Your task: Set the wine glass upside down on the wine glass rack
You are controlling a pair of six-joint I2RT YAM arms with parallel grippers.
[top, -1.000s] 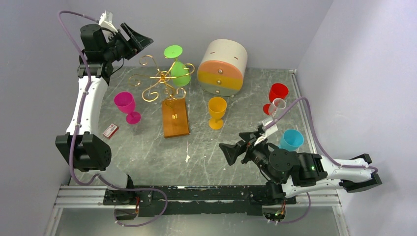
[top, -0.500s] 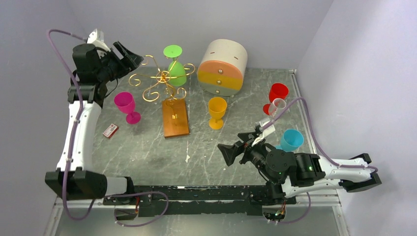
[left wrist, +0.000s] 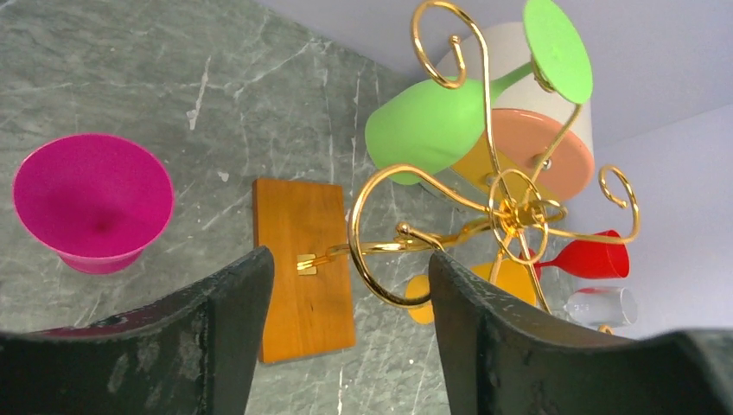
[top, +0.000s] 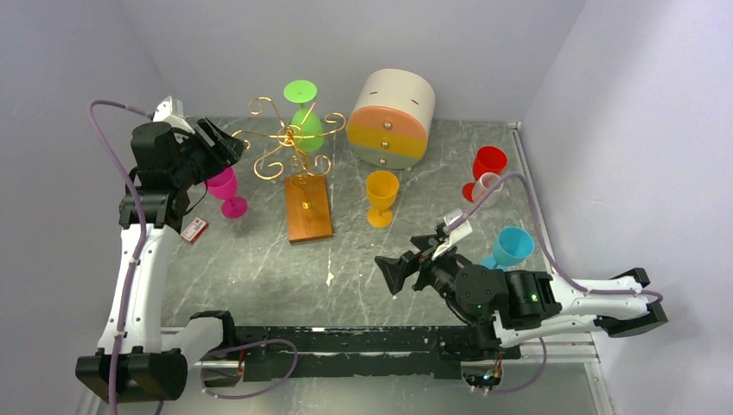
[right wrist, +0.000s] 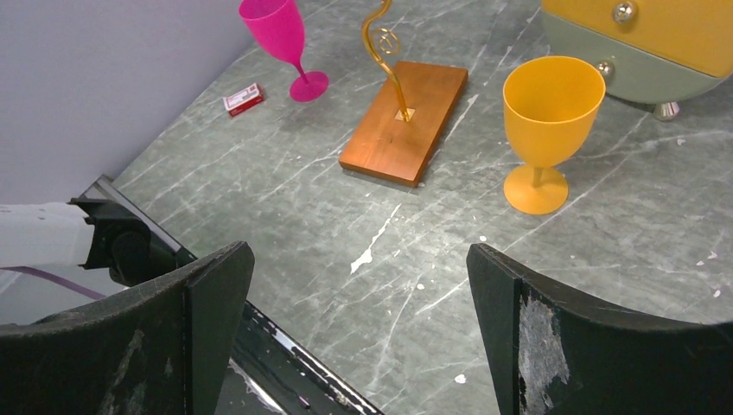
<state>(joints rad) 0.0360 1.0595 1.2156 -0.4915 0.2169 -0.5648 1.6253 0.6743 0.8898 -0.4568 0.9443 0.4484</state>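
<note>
Grey marbled table (top: 259, 268) holds wine glass rack (top: 309, 207); red box (top: 194, 229), label illegible.

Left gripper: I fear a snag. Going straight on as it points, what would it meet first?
Probably a curled arm of the wine glass rack, lying between the left gripper's fingers; depth is unclear.
</note>
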